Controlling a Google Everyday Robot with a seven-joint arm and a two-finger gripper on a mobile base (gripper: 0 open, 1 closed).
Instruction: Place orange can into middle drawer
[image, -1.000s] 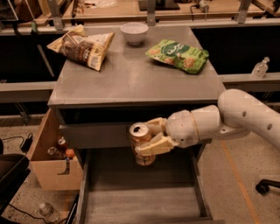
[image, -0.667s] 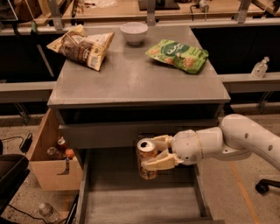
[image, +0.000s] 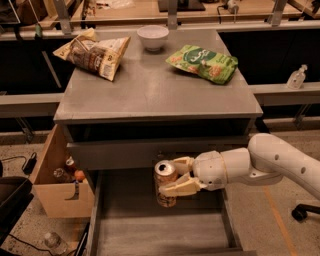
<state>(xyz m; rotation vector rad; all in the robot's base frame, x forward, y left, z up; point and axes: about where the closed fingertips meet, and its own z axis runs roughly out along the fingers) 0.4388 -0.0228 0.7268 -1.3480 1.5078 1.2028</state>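
The orange can (image: 164, 183) is upright, its silver top showing, held over the back of the pulled-out middle drawer (image: 160, 232). My gripper (image: 178, 176) comes in from the right on a white arm, and its cream fingers (image: 181, 187) are shut on the can's right side. Whether the can's base touches the drawer's grey floor I cannot tell. The drawer tray extends toward the camera below the cabinet's closed upper drawer front (image: 125, 152).
On the grey cabinet top (image: 155, 90) lie a brown chip bag (image: 95, 52), a white bowl (image: 153, 36) and a green snack bag (image: 202, 62). A cardboard box (image: 60, 182) with bottles stands on the floor at the left. A spray bottle (image: 296, 77) stands at the far right.
My gripper has carried the can lower and slightly right, down from drawer-front height toward the open middle drawer. The grip on the can is unchanged.
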